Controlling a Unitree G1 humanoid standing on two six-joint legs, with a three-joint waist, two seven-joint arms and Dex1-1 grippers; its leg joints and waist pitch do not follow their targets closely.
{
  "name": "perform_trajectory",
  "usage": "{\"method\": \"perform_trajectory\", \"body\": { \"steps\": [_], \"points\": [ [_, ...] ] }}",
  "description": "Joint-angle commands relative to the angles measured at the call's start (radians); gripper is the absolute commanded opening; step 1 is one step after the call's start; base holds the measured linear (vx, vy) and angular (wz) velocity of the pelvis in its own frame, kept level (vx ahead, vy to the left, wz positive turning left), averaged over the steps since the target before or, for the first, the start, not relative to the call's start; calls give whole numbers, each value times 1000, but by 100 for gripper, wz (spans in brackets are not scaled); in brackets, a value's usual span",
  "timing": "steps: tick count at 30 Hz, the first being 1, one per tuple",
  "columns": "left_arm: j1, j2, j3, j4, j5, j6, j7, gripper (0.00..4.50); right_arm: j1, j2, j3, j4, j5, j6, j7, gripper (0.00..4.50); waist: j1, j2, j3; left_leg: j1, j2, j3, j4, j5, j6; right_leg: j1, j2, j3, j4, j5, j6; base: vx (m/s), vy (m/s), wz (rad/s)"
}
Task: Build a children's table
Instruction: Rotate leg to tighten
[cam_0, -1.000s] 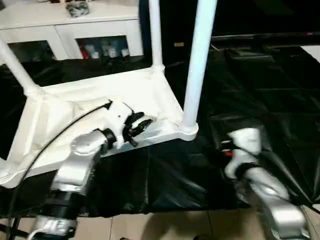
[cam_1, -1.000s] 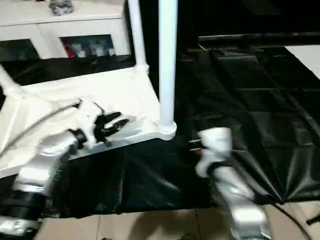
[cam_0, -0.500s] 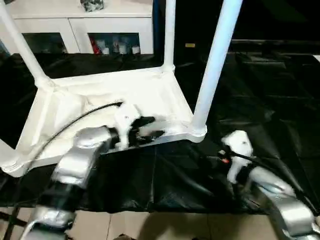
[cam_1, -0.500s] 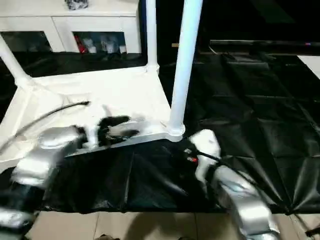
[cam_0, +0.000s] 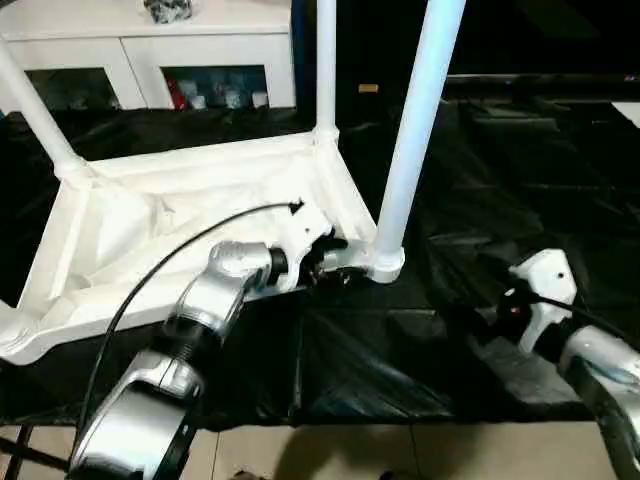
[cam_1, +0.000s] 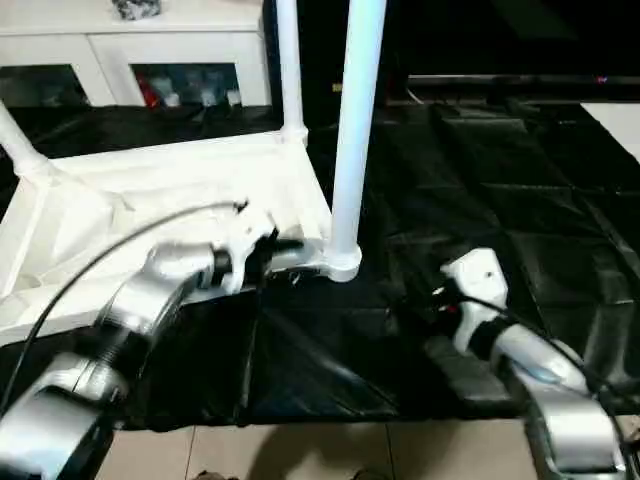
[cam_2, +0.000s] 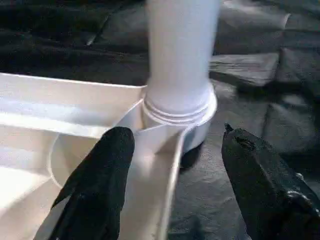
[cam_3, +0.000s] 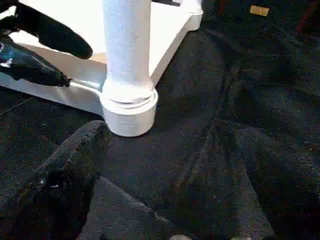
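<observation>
On the black plastic sheet (cam_0: 470, 140) covering the work table, the children's table lay upside down, its white tabletop (cam_0: 150, 215) ribbed side up and its tapered legs standing in the round corner sockets. The nearest leg (cam_0: 410, 130) rose from the socket (cam_0: 383, 265) at the corner closest to the robot's right. The left gripper (cam_2: 172, 172) hovered at that corner with its jaws spread apart and holding nothing: one black finger (cam_2: 102, 175) sat over the tabletop's inner edge, the other finger (cam_2: 260, 175) hung over the black sheet outside the rim, and the socket with the leg's base stood just ahead of the gap between them. Whether either finger touched the plastic could not be told. The right gripper (cam_3: 165, 175) was low over the sheet, near the same corner but apart from it, its jaws wide and empty and the leg's base ahead of them. Behind the table stood a white glass-door cabinet (cam_0: 150, 60).
</observation>
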Motion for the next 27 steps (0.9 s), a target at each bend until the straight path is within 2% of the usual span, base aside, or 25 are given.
{"method": "perform_trajectory", "body": {
  "steps": [1,3,4,6,8,10,14,15,18,20,24,26,27],
  "points": [
    [-11,7,-6,48,19,-9,2,305,-5,-5,-10,-5,0,9,5,450,1,-9,-59,12,1,-5,-59,-164,78,57,-18,8,-55,-113,-218,0,0,0],
    [-36,15,-15,110,37,-36,-19,305,-5,-12,-9,-5,4,6,15,450,1,-10,-60,13,2,-4,-59,-172,81,57,-19,7,-57,-125,-229,0,0,0],
    [-36,15,-15,110,37,-36,-19,275,-5,-12,-9,-5,4,6,15,450,2,-2,-59,15,2,-6,-60,-176,80,56,-20,7,-58,-133,-230,0,0,0],
    [-46,22,-15,134,45,-49,-19,268,-5,-15,-7,-5,15,6,24,450,2,-5,-58,15,4,-5,-61,-195,74,57,-20,7,-59,-145,-234,0,0,0],
    [-63,16,9,163,24,-36,-24,263,-3,-22,-3,-6,23,10,34,450,3,-3,-58,16,5,-6,-62,-195,72,57,-21,7,-58,-148,-240,0,0,0],
    [-74,20,15,189,20,-38,-40,228,-1,-25,4,-4,31,8,50,450,4,-4,-62,17,4,-6,-60,-186,73,59,-22,7,-57,-136,-247,0,0,0],
    [-86,33,16,238,37,-68,-40,220,-10,-22,20,-1,24,5,56,450,5,-2,-63,15,4,-5,-58,-165,84,61,-21,7,-52,-97,-258,0,0,0],
    [-90,34,14,252,40,-74,-49,197,-11,-23,22,-1,23,4,59,450,5,-2,-63,14,3,-6,-58,-160,88,62,-22,7,-52,-92,-259,0,0,0],
    [-94,40,-1,270,52,-91,-94,183,-12,-24,29,0,23,2,67,450,5,-1,-62,16,5,-5,-61,-186,79,60,-24,7,-56,-133,-258,0,0,0],
    [-96,40,-3,275,54,-96,-105,154,-12,-25,31,1,22,1,68,450,5,0,-62,17,6,-6,-61,-190,73,60,-24,8,-56,-139,-257,0,0,0],
    [-111,42,-8,304,64,-102,-120,122,-19,-22,37,8,19,-3,68,450,7,5,-69,17,6,-7,-58,-173,74,64,-24,7,-50,-89,-268,0,0,0],
    [-117,44,-10,317,68,-107,-131,98,-20,-24,47,11,8,-12,70,450,7,2,-67,16,5,-6,-58,-169,77,64,-24,7,-50,-81,-272,0,0,0],
    [-120,45,-12,323,70,-105,-138,98,-21,-23,49,12,8,-12,72,450,8,5,-68,16,5,-6,-58,-169,77,64,-25,7,-50,-82,-273,0,0,0]
  ]
}}
